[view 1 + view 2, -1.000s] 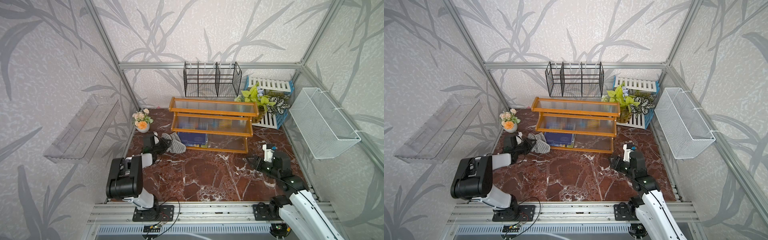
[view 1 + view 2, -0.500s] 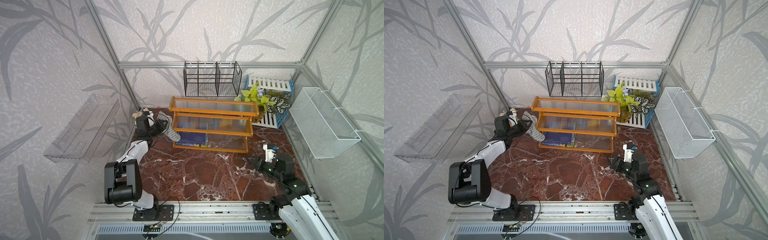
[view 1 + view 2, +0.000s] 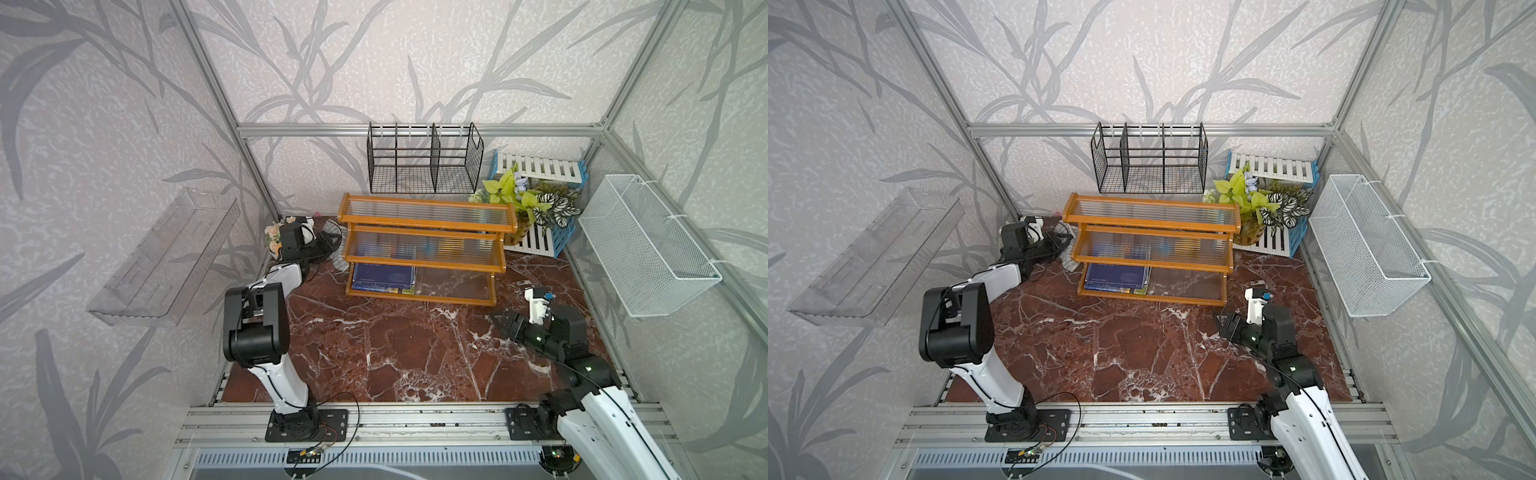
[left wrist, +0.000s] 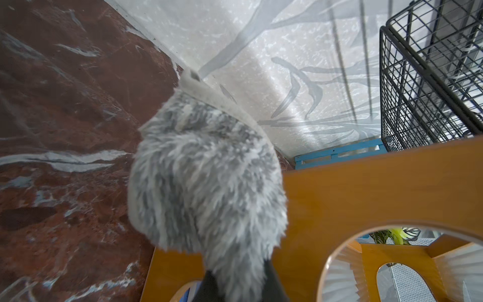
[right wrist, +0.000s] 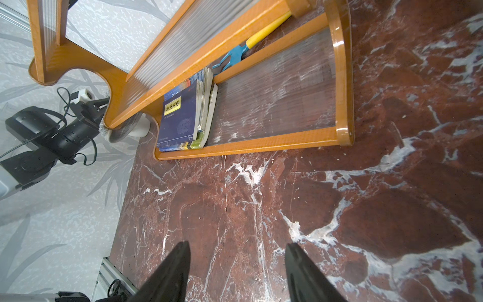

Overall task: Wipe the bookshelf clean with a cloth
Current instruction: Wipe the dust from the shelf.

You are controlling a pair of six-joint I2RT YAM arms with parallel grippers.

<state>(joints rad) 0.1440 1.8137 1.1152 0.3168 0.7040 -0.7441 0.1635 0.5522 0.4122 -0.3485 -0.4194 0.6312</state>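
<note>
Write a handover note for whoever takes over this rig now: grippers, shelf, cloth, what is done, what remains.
Left gripper: shut on the cloth, held off the table beside the end panel of the bookshelf nearest that arm; contact unclear.
Right gripper: open, empty, low over the table before the shelf's other end.
Done: cloth picked up and brought to the shelf.
Left: wipe the three tiers; books lie on the bottom one.
</note>
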